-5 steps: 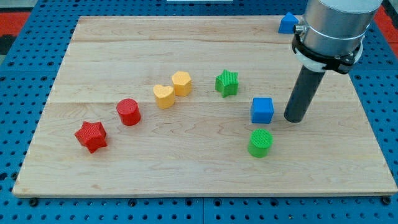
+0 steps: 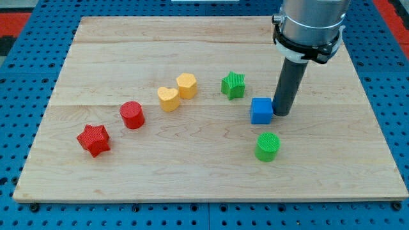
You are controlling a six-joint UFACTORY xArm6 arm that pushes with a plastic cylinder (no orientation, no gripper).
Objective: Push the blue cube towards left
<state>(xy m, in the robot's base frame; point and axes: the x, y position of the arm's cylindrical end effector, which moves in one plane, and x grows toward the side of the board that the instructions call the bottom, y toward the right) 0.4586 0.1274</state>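
Note:
The blue cube (image 2: 261, 110) lies on the wooden board (image 2: 204, 172), right of centre. My tip (image 2: 280, 114) rests on the board against the cube's right side, touching it. The dark rod rises from there to the arm's grey body at the view's top right.
A green star (image 2: 233, 85) lies up-left of the cube, a green cylinder (image 2: 267, 146) just below it. A yellow hexagon (image 2: 186, 85), a yellow heart (image 2: 168, 99), a red cylinder (image 2: 133, 115) and a red star (image 2: 94, 140) run in a line toward the view's lower left.
My tip has moved left and met the blue cube's right side. The cube has shifted slightly left. The arm now covers the blue block at the board's top right.

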